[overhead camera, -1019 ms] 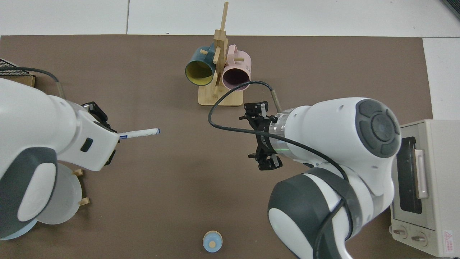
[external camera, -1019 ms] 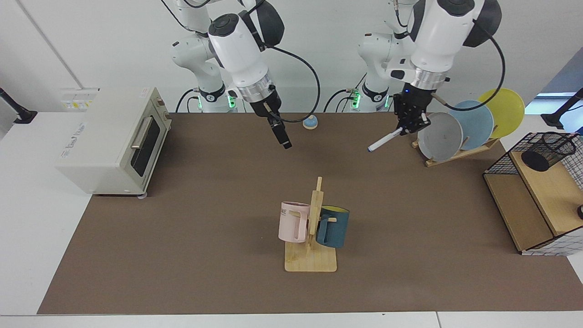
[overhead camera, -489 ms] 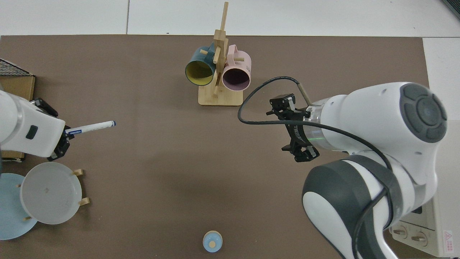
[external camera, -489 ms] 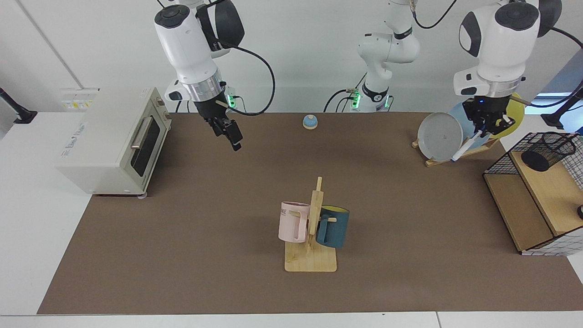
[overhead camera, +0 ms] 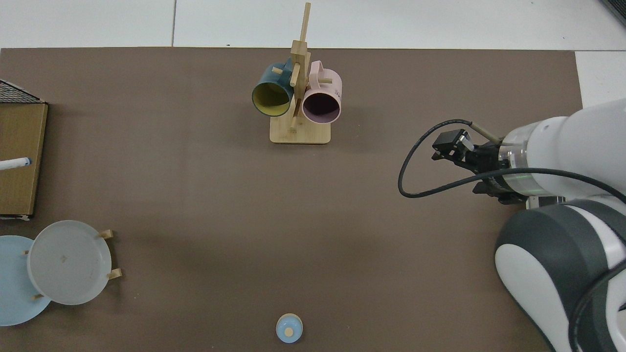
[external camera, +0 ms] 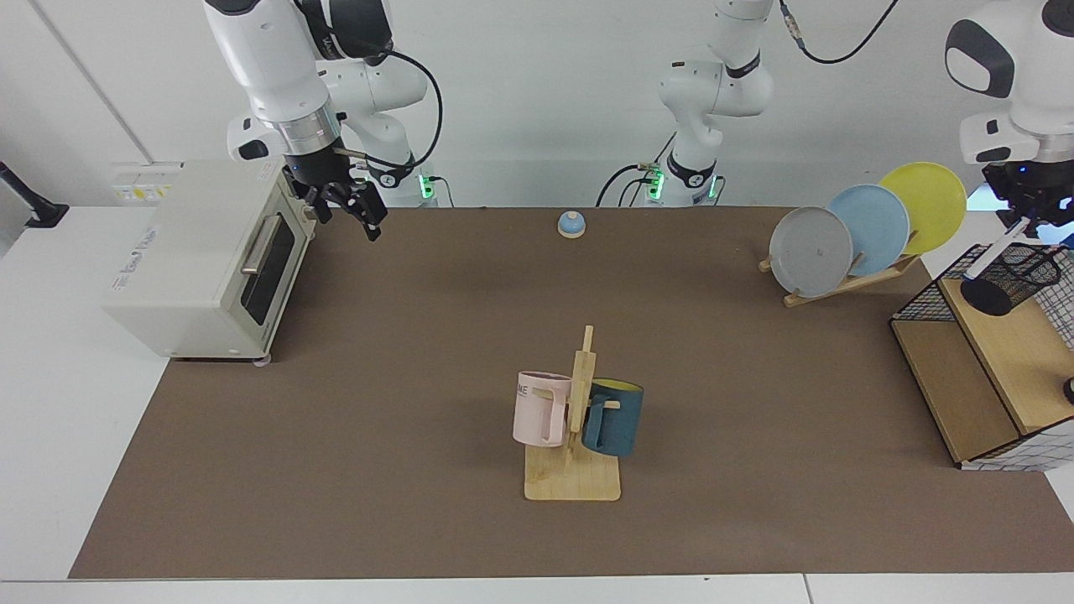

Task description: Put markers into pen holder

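Note:
My left gripper [external camera: 1026, 221] hangs at the far right of the facing view, shut on the upper end of the white marker [external camera: 995, 249]. The marker slants down toward the table's middle, its blue cap just beside the rim of the black mesh pen holder [external camera: 1017, 273]. That holder stands on the wood shelf. The top view shows only the marker's capped tip [overhead camera: 15, 163] at its left edge, over the shelf's wood [overhead camera: 19, 137]. My right gripper [external camera: 367, 221] is wide open and holds nothing, raised beside the toaster oven's top corner; it also shows as the right gripper [overhead camera: 447, 143] from above.
A toaster oven [external camera: 210, 252] stands at the mat's end. A wooden mug rack [external camera: 575, 436] with a pink and a blue mug sits mid-table. A plate rack [external camera: 856, 231] with three plates is beside the wire-grid wood shelf [external camera: 956, 377]. A small blue bell [external camera: 571, 224] is at the back.
My left gripper carried the marker away from the plate rack to just above the pen holder. My right arm swung back and up toward the toaster oven.

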Robot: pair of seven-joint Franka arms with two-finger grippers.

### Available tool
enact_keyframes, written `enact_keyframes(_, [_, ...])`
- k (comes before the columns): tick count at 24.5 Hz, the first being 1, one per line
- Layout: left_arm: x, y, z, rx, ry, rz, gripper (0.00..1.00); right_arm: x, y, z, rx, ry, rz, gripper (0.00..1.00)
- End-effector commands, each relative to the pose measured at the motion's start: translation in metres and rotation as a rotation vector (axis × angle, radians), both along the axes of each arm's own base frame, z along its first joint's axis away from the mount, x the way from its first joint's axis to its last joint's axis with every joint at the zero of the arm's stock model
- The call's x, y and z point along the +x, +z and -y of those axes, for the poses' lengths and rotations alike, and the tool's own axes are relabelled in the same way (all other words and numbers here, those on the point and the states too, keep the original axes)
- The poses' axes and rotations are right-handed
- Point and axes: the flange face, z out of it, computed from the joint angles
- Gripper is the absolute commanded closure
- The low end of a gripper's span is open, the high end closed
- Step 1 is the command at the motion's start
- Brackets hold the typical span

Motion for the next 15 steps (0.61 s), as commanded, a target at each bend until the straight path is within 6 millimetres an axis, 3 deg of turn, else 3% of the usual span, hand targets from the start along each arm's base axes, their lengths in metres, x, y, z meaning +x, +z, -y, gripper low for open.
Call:
enact_keyframes(1, [-0.004, 0.007, -0.035, 0.095, 0.017, -0.064, 1.00, -0.014, 0.009, 0.040, -0.016, 0.147, -0.027, 0.00])
enact_keyframes(6, [-0.010, 0.013, -0.056, 0.122, 0.014, -0.112, 1.00, -0.019, 0.012, 0.066, -0.015, 0.271, -0.038, 0.00])
enact_keyframes(11, [-0.003, 0.018, -0.067, 0.158, -0.007, -0.124, 1.00, -0.012, 0.012, 0.074, -0.068, 0.495, -0.025, 0.00])
enact_keyframes(15, [0.001, 0.016, -0.073, 0.179, -0.041, -0.126, 1.00, -0.006, 0.009, 0.090, -0.065, 0.503, -0.014, 0.00])
